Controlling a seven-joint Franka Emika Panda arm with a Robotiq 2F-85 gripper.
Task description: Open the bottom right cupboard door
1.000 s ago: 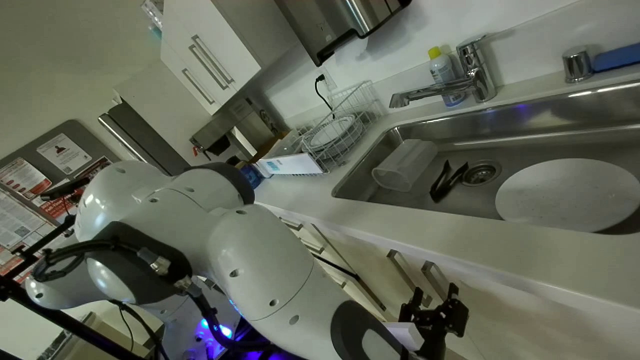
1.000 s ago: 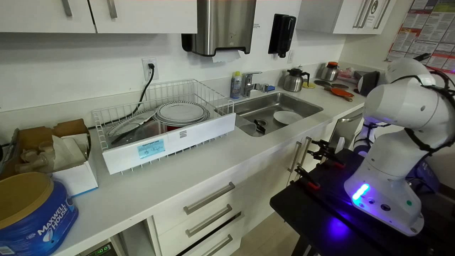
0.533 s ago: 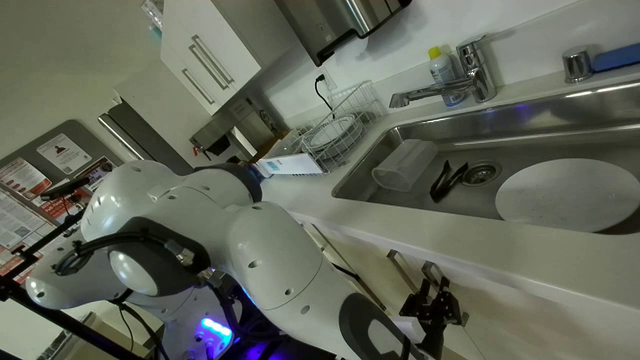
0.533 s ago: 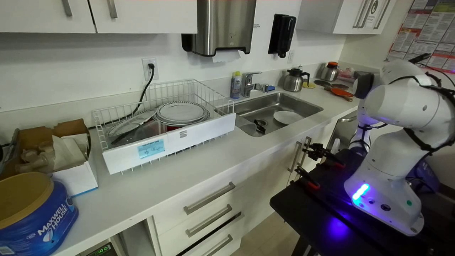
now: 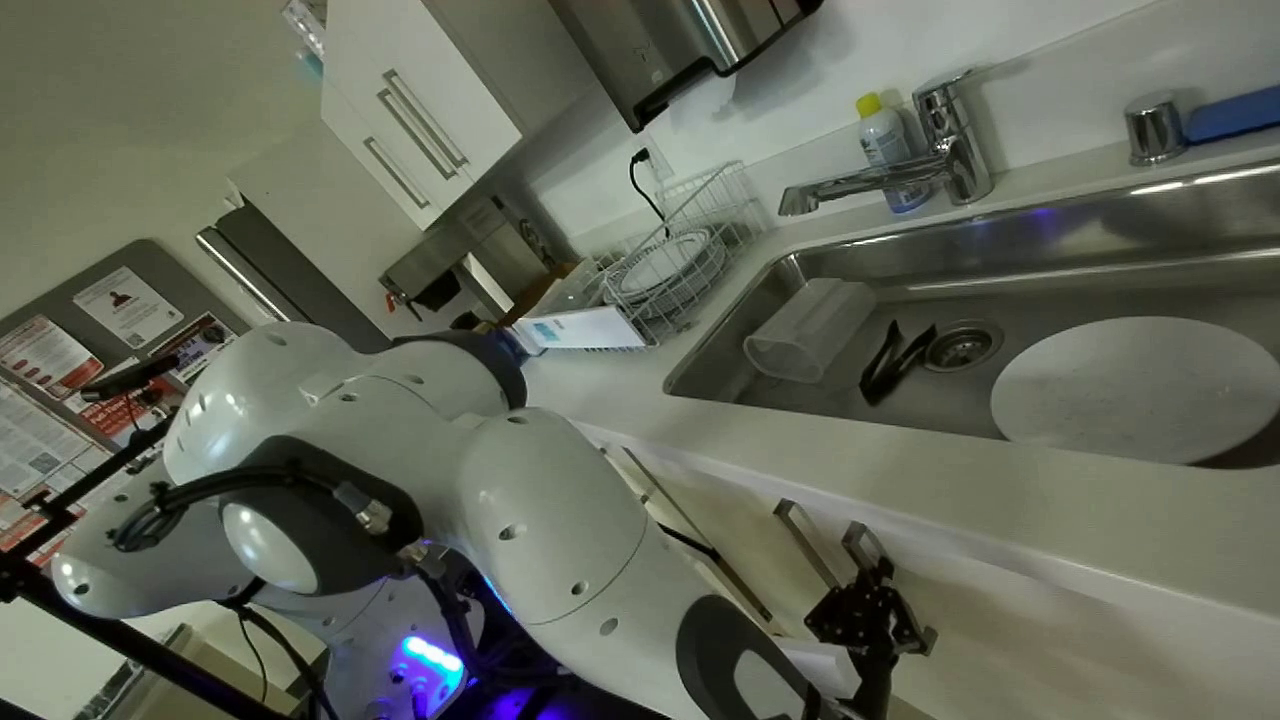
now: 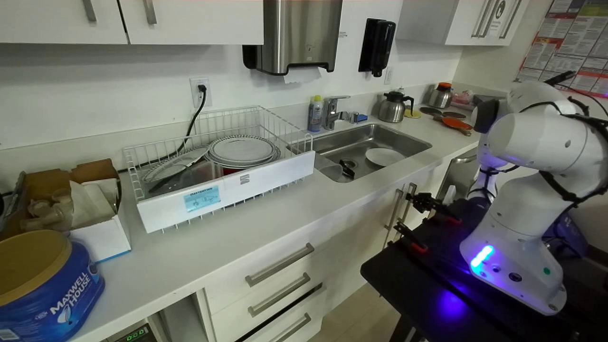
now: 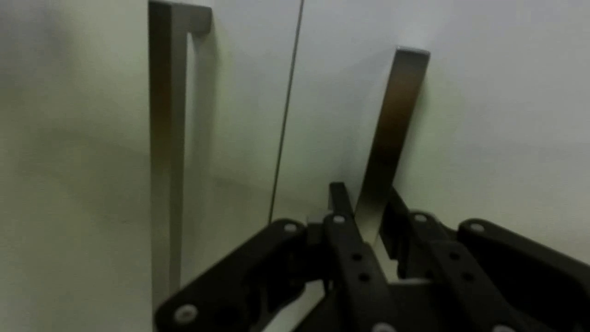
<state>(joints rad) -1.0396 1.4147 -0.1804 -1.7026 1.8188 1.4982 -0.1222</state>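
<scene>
Right, my claw (image 7: 367, 211) is clenched on the slim silver bar handle (image 7: 394, 124) of the bottom right cupboard door (image 7: 498, 115), a finger (image 7: 340, 196) against each side! Here it is beneath the worktop (image 5: 850, 455), plain, white, flat and closed, a thin dark seam (image 7: 286, 115) dividing it from the neighbouring door (image 7: 92, 207). A second handle (image 7: 167, 161) stands well apart, off to the left in the wrist view; smooth panel stretches away on the right. In an exterior view, floor (image 6: 351, 311) shows between the drawers (image 6: 280, 279) and my black platform (image 6: 408, 282).
</scene>
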